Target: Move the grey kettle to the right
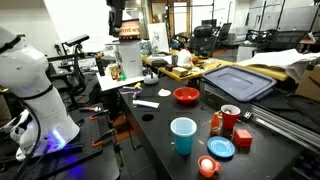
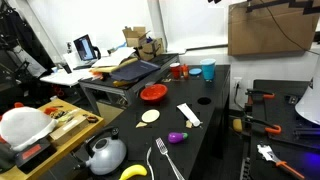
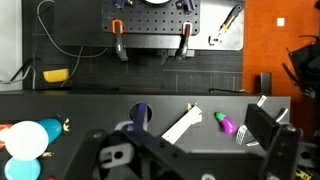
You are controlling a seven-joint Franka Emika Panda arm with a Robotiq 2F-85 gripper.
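Observation:
The grey kettle [image 2: 105, 153] stands at the near end of the black table in an exterior view, next to a banana [image 2: 133, 172] and a fork [image 2: 165, 160]. It is a squat grey dome with a dark handle. It is out of the wrist view. My gripper [image 3: 190, 150] is open and empty, with its two fingers wide apart at the bottom of the wrist view. It hangs high above the table, far from the kettle. In an exterior view the gripper [image 1: 117, 14] is near the top edge.
On the table are a purple toy eggplant [image 3: 226, 123], a white strip [image 3: 183, 125], a blue cup [image 1: 183, 135], a red bowl [image 1: 186, 95] and a red cup [image 1: 229, 117]. A large grey-blue bin lid [image 1: 240, 82] lies beside them. A wooden board [image 2: 60, 120] is left of the kettle.

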